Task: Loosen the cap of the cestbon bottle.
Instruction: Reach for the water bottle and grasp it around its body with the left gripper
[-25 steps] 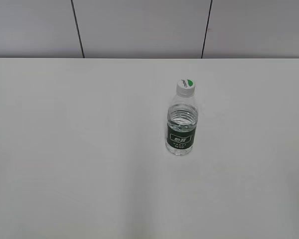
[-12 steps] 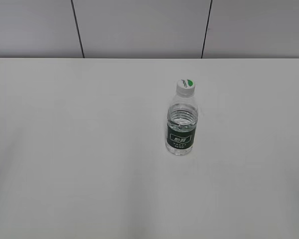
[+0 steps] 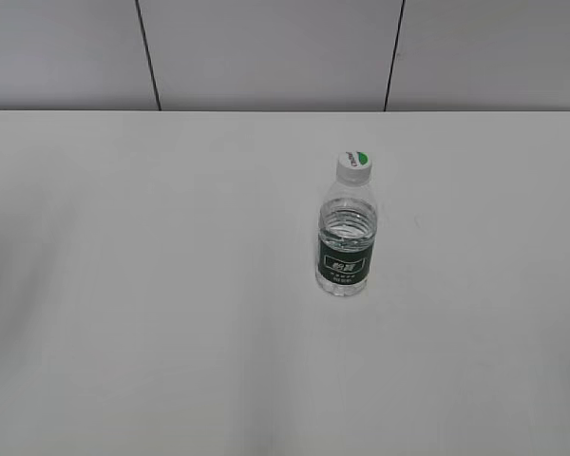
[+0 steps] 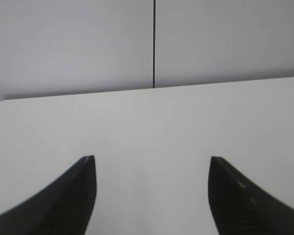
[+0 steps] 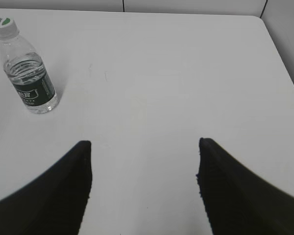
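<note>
Clear ribbed plastic cestbon bottle (image 3: 345, 249) upright right of centre on white table (image 3: 171, 285), white cap (image 3: 354, 165) on; left gripper (image 4: 152, 159) and right gripper (image 5: 144, 143) spread wide, empty, well apart from it

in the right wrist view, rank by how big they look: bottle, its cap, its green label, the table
Largest to smallest as they appear:
1. table, filling nearly the whole view
2. bottle, upright at upper left
3. label, a band around the lower body
4. cap, still on top

The order is clear; none look alike.
</note>
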Available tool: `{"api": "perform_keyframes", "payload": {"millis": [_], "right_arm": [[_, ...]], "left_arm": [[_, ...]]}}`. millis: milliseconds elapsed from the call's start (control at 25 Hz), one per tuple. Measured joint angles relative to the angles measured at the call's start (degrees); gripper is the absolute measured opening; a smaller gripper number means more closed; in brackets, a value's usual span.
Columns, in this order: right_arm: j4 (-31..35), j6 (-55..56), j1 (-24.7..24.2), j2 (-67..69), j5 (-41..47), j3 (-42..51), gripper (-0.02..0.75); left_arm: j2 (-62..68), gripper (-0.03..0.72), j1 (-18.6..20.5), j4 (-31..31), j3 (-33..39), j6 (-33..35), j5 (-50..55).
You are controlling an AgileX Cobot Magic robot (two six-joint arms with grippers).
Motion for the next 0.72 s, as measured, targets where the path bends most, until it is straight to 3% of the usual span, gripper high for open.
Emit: {"api": "perform_keyframes", "payload": {"millis": [480, 560, 720], "right_arm": [[0.0, 0.0, 0.0, 0.0, 0.0, 0.0, 0.517], [0.0, 0.0, 0.0, 0.0, 0.0, 0.0, 0.517], [0.0, 0.0, 0.0, 0.0, 0.0, 0.0, 0.517]], "left_arm": [[35.7, 0.497, -11.7, 2.5, 0.1, -0.2, -33.9], [39.8, 0.484, -12.7, 6.4, 0.1, -3.1, -37.5], [47.6, 0.445, -13.0, 21.6, 0.3, -14.6, -47.3]]}}
